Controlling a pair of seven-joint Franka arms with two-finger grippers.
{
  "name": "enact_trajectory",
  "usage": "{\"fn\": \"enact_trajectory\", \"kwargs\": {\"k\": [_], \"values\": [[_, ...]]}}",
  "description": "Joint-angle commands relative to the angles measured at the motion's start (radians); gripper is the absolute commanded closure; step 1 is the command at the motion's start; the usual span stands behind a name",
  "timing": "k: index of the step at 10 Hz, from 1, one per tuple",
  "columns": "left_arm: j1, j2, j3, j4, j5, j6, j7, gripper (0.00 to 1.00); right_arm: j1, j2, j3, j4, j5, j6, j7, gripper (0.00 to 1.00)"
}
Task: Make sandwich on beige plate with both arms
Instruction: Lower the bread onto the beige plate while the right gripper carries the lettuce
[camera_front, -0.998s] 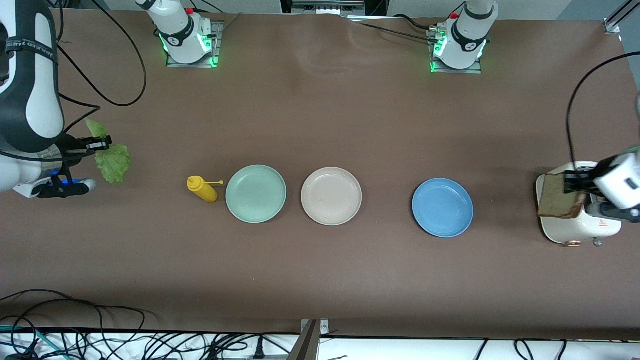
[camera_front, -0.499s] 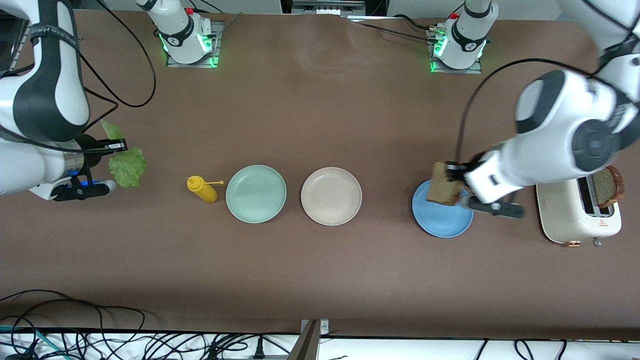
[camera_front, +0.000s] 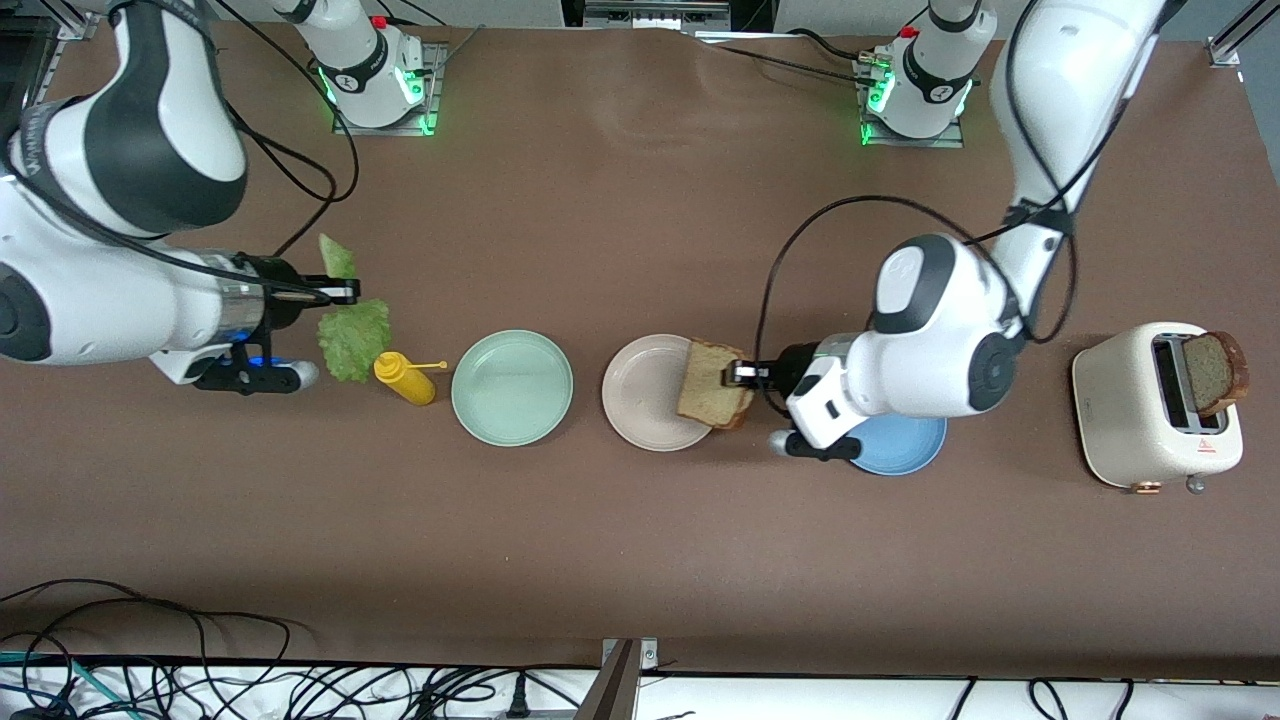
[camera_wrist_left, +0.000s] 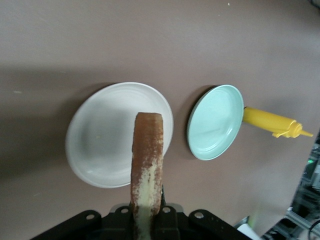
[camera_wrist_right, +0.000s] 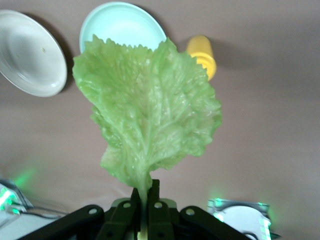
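Your left claw (camera_front: 738, 372) is clamped on one edge of a square slice of brown wholegrain bread (camera_front: 712, 384), holding it up over the rim of the round pale pinkish-beige plate (camera_front: 645, 392), at the side toward the left arm's end of the surface. In the left wrist view you see that slice (camera_wrist_left: 146, 167) only edge-on, and the left claw (camera_wrist_left: 148, 216) is cut off by the frame, so the fingertips themselves are hard to make out.

The left arm's white forearm covers most of the round blue plate (camera_front: 905, 448); only a crescent of it shows.

Your right claw (camera_front: 335, 291) is pinched on the stem of a ruffled green lettuce leaf (camera_front: 352, 335), held over the brown surface (camera_front: 640, 560) just beside the yellow squeeze bottle (camera_front: 404, 378), which stands upright. In the right wrist view the leaf (camera_wrist_right: 145, 115) hides part of the round mint-green plate (camera_wrist_right: 107, 22) and part of the bottle (camera_wrist_right: 202, 56); the beige plate (camera_wrist_right: 30, 55) is cut by that frame's edge.

A second brown bread slice (camera_front: 1215, 372) stands in a slot of the cream toaster (camera_front: 1120, 410), near the left arm's end of the surface, its lower part hidden in the slot.

The mint-green plate (camera_front: 512, 387) sits between the bottle and the beige plate.
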Motion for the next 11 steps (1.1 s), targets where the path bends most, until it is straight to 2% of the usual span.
{"fn": "enact_trajectory", "kwargs": {"k": [1,5,8,9,10,11], "values": [[-0.039,0.058,0.007,0.022,-0.106,0.054,0.062,1.00,0.072,0.027,-0.007,0.012,0.022,0.068,0.146,1.00],[-0.022,0.138,0.008,-0.030,-0.342,0.054,0.442,1.00,0.133,0.084,-0.007,0.005,0.022,0.171,0.235,1.00],[-0.005,0.186,0.013,-0.045,-0.375,0.054,0.596,1.00,0.153,0.099,-0.007,0.003,0.028,0.204,0.258,1.00],[-0.004,0.190,0.013,-0.050,-0.375,0.054,0.604,0.94,0.159,0.113,-0.007,0.003,0.028,0.221,0.302,1.00],[-0.004,0.192,0.014,-0.050,-0.375,0.054,0.604,0.17,0.190,0.125,-0.009,0.003,0.022,0.247,0.336,1.00],[-0.002,0.189,0.016,-0.050,-0.367,0.054,0.604,0.00,0.198,0.136,-0.009,0.003,0.025,0.269,0.355,1.00]]}}
